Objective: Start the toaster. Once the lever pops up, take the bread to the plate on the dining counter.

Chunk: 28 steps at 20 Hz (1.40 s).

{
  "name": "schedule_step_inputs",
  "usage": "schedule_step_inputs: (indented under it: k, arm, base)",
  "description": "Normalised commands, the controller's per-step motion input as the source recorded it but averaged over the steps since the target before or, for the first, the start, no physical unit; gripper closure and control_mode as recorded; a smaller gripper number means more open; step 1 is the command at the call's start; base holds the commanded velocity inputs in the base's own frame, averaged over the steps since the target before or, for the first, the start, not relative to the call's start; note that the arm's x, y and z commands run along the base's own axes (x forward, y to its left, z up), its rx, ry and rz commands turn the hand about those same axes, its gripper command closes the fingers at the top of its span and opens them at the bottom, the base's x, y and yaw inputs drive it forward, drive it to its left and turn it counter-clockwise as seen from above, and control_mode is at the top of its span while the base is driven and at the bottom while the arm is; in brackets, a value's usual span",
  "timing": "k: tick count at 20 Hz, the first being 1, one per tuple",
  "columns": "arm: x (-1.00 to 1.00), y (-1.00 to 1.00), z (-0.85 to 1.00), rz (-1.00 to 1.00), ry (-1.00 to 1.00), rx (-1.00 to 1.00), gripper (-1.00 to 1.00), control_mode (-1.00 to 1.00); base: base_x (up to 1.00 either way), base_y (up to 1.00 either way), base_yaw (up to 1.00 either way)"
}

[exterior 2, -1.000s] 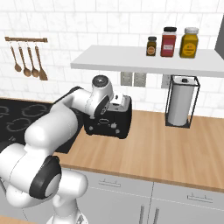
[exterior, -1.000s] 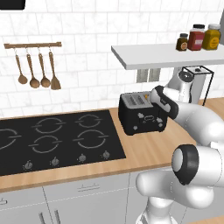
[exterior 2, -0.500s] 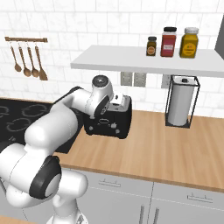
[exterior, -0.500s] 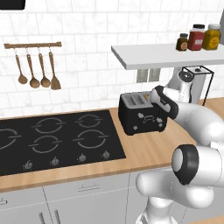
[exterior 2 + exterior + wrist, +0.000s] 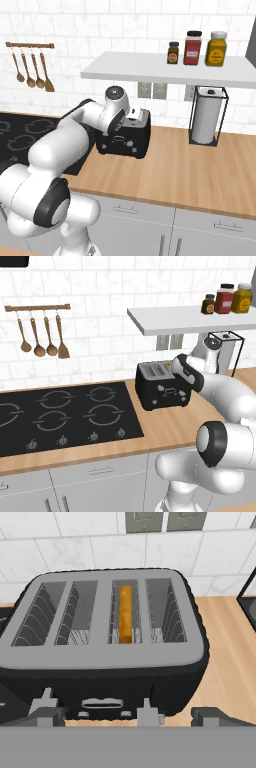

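A: Where is the end effector (image 5: 125, 714)?

B: Just above the front of the toaster (image 5: 107, 642), its dark fingertips (image 5: 47, 704) low over the front edge. They stand spread, with nothing between them.

A: And the bread (image 5: 125, 613)?

B: Upright in a slot right of the toaster's middle, an orange-tan slice sunk below the silver top. The other slots show bare wire guides.

A: What room is there around the toaster?

B: It sits on the wood counter (image 5: 170, 428) close to the tiled wall. The black stove (image 5: 65, 413) lies just beside it on the left. To the right there is open counter up to the paper towel roll (image 5: 206, 116) in its black wire stand.

A: What is overhead?

B: A white shelf (image 5: 165, 69) juts from the wall above the toaster, carrying three jars (image 5: 194, 48). Wooden spoons (image 5: 40, 338) hang on a rail well to the left.

A: Shape and finish?

B: A boxy black body with rounded corners, a flat grey metal top and white markings on the front.
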Motion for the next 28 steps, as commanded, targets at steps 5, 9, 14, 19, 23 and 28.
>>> schedule_step_inputs:
  k: [5,9,14,19,23,28]
  arm:
    - [0.0,0.0,0.0,0.0,0.0,0.0,-1.0,-1.0]
    - [0.0,0.0,0.0,0.0,0.0,0.0,-1.0,-1.0]
    - [0.0,0.0,0.0,0.0,0.0,0.0,-1.0,-1.0]
    - [0.0,0.0,0.0,0.0,0.0,0.0,-1.0,-1.0]
    - [0.0,0.0,0.0,0.0,0.0,0.0,-1.0,-1.0]
    - [0.0,0.0,0.0,0.0,0.0,0.0,-1.0,-1.0]
  base:
    - [0.0,0.0,0.0]
    - [0.0,0.0,0.0]
    - [0.0,0.0,0.0]
    - [0.0,0.0,0.0]
    - [0.0,0.0,0.0]
    - [0.0,0.0,0.0]
